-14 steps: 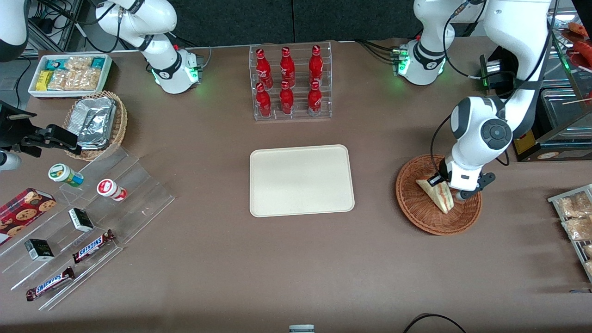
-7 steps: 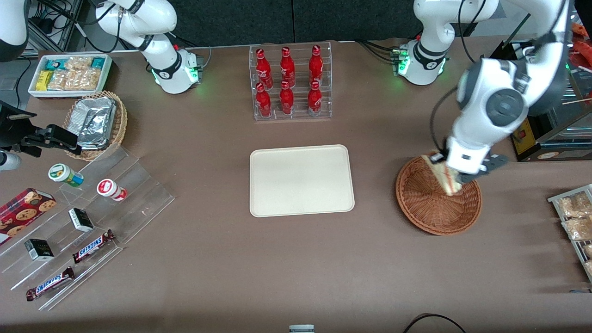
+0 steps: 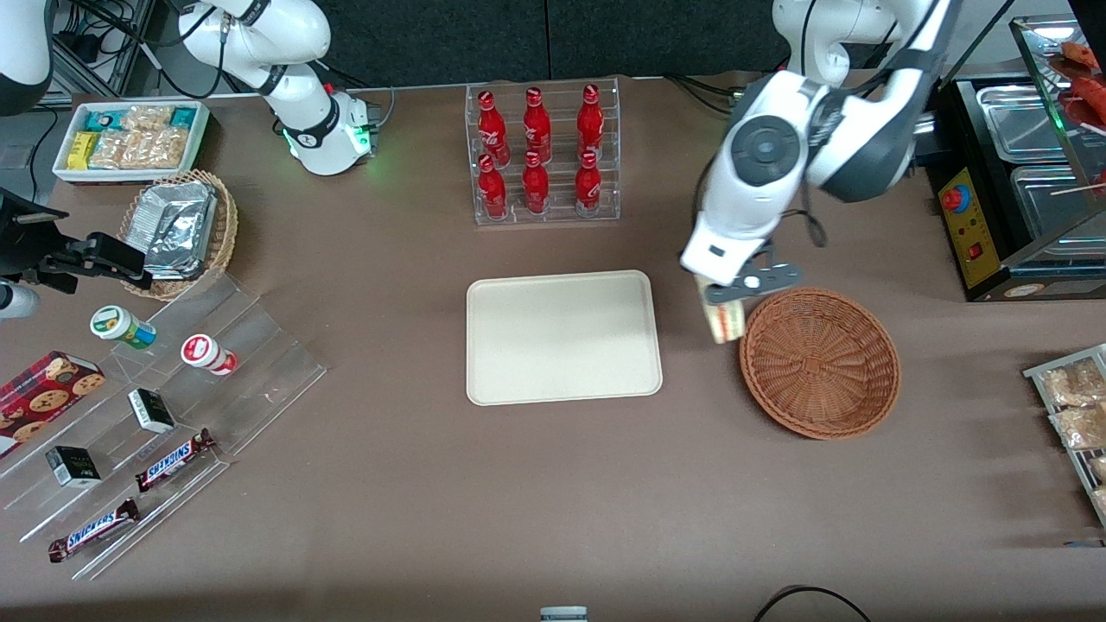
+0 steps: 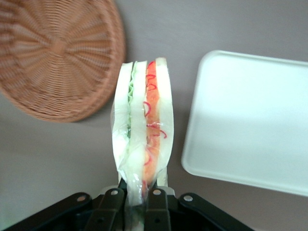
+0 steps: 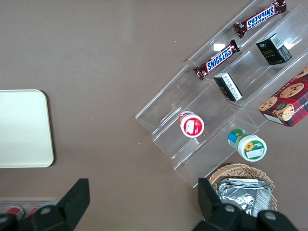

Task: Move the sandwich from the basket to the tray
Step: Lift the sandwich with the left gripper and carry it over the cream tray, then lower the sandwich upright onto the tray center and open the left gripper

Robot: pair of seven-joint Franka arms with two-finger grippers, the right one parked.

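Between the basket (image 3: pixel 819 363) and the tray (image 3: pixel 563 337), above bare table, my gripper (image 3: pixel 734 296) hangs with its two fingers clamped on the upper end of the sandwich (image 3: pixel 724 318). A second ago the wedge lay in the basket's bowl with my fingers down around it; half a second ago it was lifted and over the rim; now it has cleared the basket altogether, and the wicker bowl sits empty. From my wrist the sandwich (image 4: pixel 143 144) stands on edge out of the black fingers (image 4: pixel 156 204), its bread slices with green and red-orange filling between them, wrapped in clear film, with the basket (image 4: pixel 57 57) to one side of it and the tray's rounded corner (image 4: pixel 250 120) to the other. So the pick is done and I judge the carry roughly half made: the tray is close, bare, and nothing stands in the way. What remains is to travel on over the tray, come down low, and let go. Since I pinch only a narrow part of a soft wedge, I reckon it could sag or tip over when released.
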